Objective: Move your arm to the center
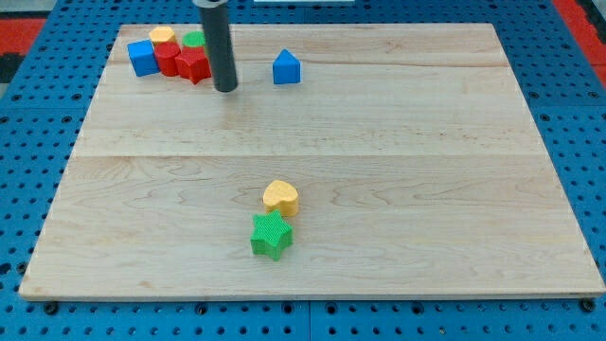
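Note:
My tip [225, 89] rests on the wooden board [398, 170] near the view's top left. Just left of it sits a cluster: a red star [194, 65], a red block [169, 58], a blue cube [143, 57], a yellow block [162, 36] and a green block [194, 40], partly hidden behind the rod. A blue house-shaped block [286, 67] stands to the tip's right. A yellow heart [280, 197] and a green star [271, 235] touch each other below the board's middle, far from the tip.
The board lies on a blue perforated surface [38, 142]. A red area [28, 24] shows at the view's top left corner, another at the top right.

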### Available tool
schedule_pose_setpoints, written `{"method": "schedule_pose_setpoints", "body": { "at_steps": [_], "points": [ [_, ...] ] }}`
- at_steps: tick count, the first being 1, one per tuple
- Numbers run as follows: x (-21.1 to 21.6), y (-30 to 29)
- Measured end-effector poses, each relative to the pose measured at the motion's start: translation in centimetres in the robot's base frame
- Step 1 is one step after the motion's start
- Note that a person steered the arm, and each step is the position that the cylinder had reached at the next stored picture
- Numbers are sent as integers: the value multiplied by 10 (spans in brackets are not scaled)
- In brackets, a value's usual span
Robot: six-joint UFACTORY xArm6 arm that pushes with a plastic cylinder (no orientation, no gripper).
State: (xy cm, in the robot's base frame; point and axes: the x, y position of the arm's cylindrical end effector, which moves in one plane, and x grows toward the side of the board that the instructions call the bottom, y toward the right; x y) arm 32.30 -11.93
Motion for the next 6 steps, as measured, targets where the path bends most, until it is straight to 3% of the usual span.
{"method": "schedule_pose_setpoints", "body": {
  "at_steps": [1,4,6],
  "points": [
    [0,0],
    [27,123],
    [30,140]
  ]
}}
